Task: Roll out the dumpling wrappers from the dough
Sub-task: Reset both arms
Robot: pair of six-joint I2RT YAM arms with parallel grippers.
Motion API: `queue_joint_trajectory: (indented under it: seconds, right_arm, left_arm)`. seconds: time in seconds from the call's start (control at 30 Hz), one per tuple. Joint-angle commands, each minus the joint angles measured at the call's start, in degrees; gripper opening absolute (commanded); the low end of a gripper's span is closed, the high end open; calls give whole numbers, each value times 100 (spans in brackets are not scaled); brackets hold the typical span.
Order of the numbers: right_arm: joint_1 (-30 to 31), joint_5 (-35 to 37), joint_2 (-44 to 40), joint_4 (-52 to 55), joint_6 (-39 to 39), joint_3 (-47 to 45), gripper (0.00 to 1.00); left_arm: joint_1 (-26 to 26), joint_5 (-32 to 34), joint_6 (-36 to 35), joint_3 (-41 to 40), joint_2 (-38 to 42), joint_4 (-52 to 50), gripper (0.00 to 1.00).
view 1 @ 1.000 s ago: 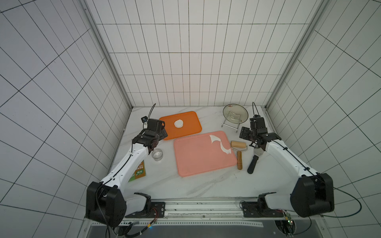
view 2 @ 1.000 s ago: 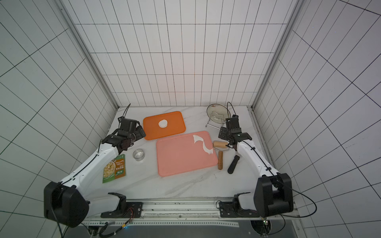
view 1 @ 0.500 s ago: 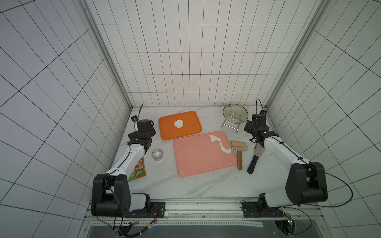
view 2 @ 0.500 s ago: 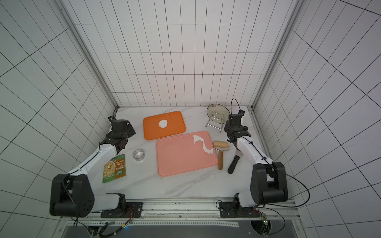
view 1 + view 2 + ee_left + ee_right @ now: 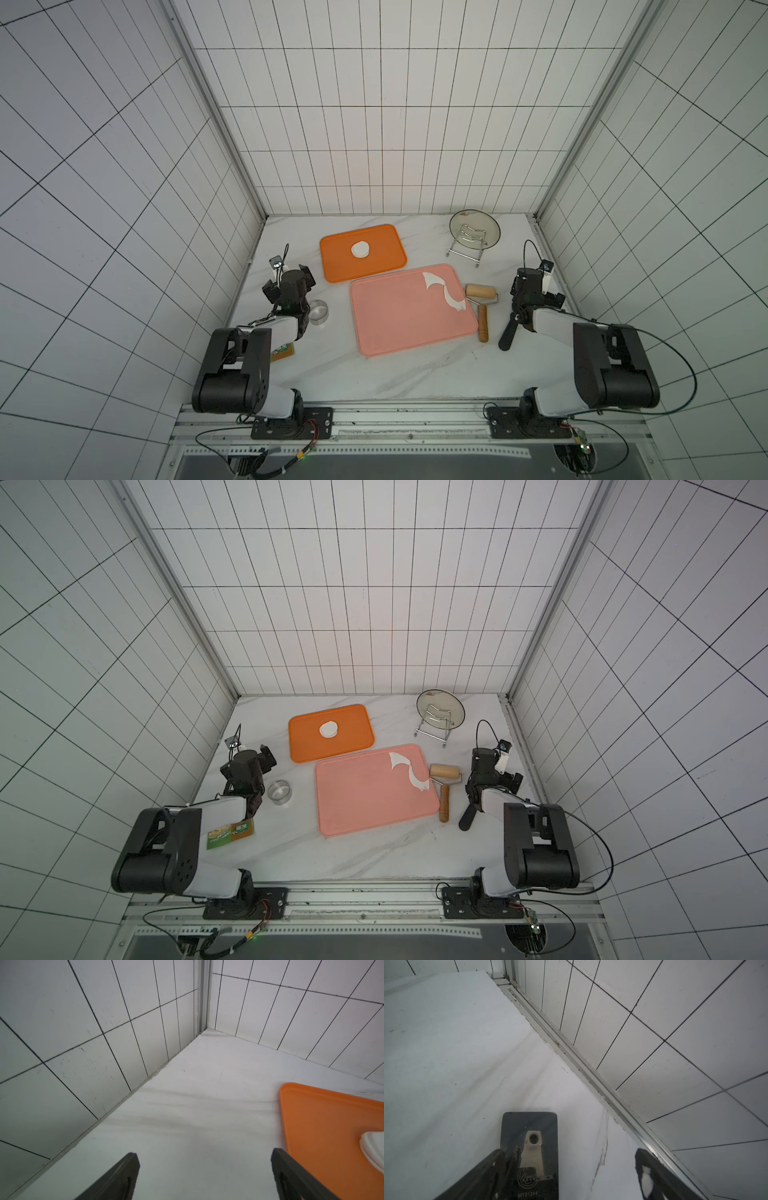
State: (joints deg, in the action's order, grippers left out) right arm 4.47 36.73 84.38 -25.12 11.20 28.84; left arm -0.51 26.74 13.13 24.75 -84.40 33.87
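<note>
Finding: the dough (image 5: 442, 291) lies as a ragged strip at the pink mat's (image 5: 395, 328) far right corner, its long axis following the mat's right edge. It is nearer the right claw (image 5: 570, 1153), which is spread and empty. The left claw (image 5: 204, 1155) is also spread and empty. The dumpling wrappers (image 5: 360, 249) sit stacked on the orange tray (image 5: 386, 259).

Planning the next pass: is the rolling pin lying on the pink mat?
No, the rolling pin lies on the marble tabletop beside the pink mat, not on it.
</note>
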Motion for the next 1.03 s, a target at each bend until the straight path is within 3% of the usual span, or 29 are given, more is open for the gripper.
queue_joint_trajectory:
  seconds: [0.0,0.1,0.17,0.2,0.27,0.33,0.4,0.47,0.53,1.0]
  right_arm:
    - [-83,-715,-51,-1473,-365,-266,99]
    - [-226,-1618,2,-1788,-562,-397,99]
    - [-362,-2290,241,-2500,-699,-756,99]
    - [-403,-2284,550,-3538,-742,-1012,100]
    - [-483,-2484,148,-2744,-605,-895,100]
    - [-491,-2294,474,-3042,-634,-774,100]
    - [-443,-2225,236,-2157,-578,-553,100]
    - [-374,-2131,425,-2735,-703,-659,100]
    - [-331,-2104,301,-2255,-682,-549,100]
    - [-360,-2161,343,-2356,-707,-554,100]
  left_arm:
    - [23,-564,-280,-118,-115,1045,99]
    - [16,-741,-493,-338,-631,2110,98]
    - [-1,-1128,-690,-52,-628,1533,99]
    - [-7,-1164,-638,89,-535,1076,99]
    - [-1,-1183,-649,86,-542,1151,99]
    - [-8,-1189,-671,49,-612,1295,99]
    - [-6,-1176,-625,138,-519,951,99]
    - [-1,-1183,-642,109,-542,1057,99]
    - [0,-1183,-628,139,-514,962,99]
    - [4,-1179,-636,107,-498,1012,99]
